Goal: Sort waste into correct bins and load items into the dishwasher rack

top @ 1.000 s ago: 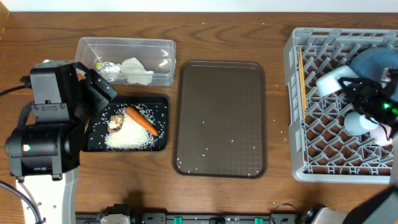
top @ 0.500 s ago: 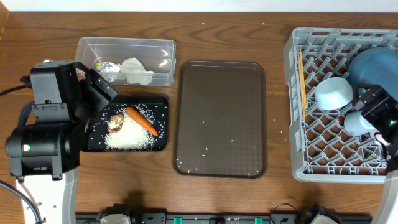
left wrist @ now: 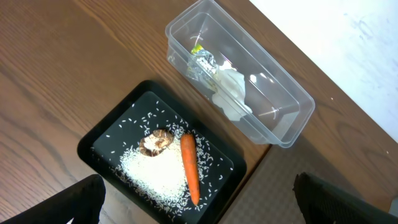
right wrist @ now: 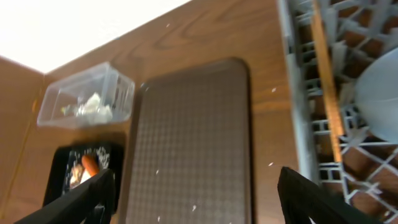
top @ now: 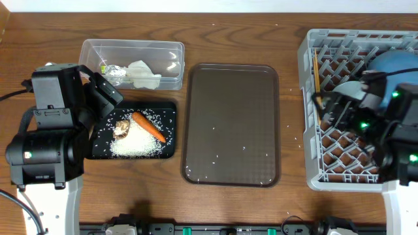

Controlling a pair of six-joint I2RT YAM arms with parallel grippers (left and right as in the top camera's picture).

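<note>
Starting at the near edge of the desk: the left gripper hangs over the near-left part with its jaws spread wide and nothing in them, totally released. Right under it is the black tray, near the left side of the desk. It has the white rice piled at its near side, the brown food lump touching the top of the pile, and the orange carrot lying diagonally just beside the lump. A few loose grains are scattered round the tray.

The brown serving tray sits mid-desk with only a few rice specks on it.

The dishwasher rack takes up the right edge. The right gripper is up above the rack's left half, also let go, jaws apart and holding nothing. The chopsticks lie along the rack's left wall. There's a pale round dish in there too; can't tell which one. The blue plate is in the rack's far right corner.

Farthest back on the left, the clear tub holds the snack wrapper and, right against it, the crumpled paper.
</note>
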